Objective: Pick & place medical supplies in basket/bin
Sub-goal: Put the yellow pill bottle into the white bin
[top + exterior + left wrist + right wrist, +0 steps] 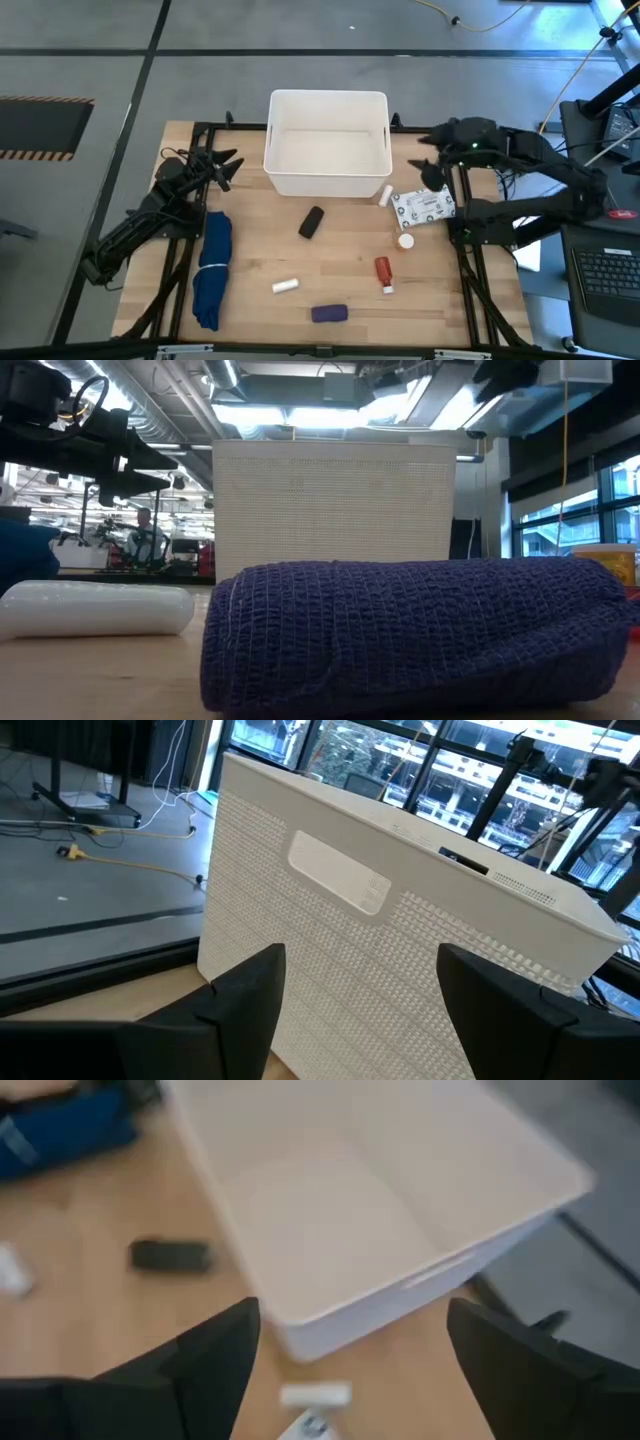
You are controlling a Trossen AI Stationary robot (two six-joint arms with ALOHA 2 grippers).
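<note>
Wooden table (340,250) seen from above, with the scattered supplies in front and the white tub (327,143) at the far middle edge. The tub's interior shows only bare white floor and walls; nothing lies in it.

Nearest the front edge lies the purple oblong (329,313), a woven bandage roll that fills the foreground of the low view (420,635). Just behind it, toward the left, rests a small white roll (286,286), and to the right the red tube (384,271) with its white end pointing toward the front. Farther in, the orange-bodied white-capped vial (406,241) stands near the right side, and the black oblong piece (312,222) lies tilted near the table's middle. The silvery dotted blister pack (424,207) lies right of the tub's near right corner, with a second white roll (385,194) between the pack and the tub, close to the tub's wall. The long folded blue cloth (212,268) runs front to back along the left side.

The left gripper (222,166) hovers left of the tub, fingers (240,995) apart and facing its perforated side wall. The right gripper (428,150) hovers beside the tub's right wall, above the blister pack, fingers (215,1345) spread and empty.

Beyond the table: grey floor with dark seams, a yellow cable, and, in the low view, an open workshop with ceiling lights and a person (146,530) far off.
</note>
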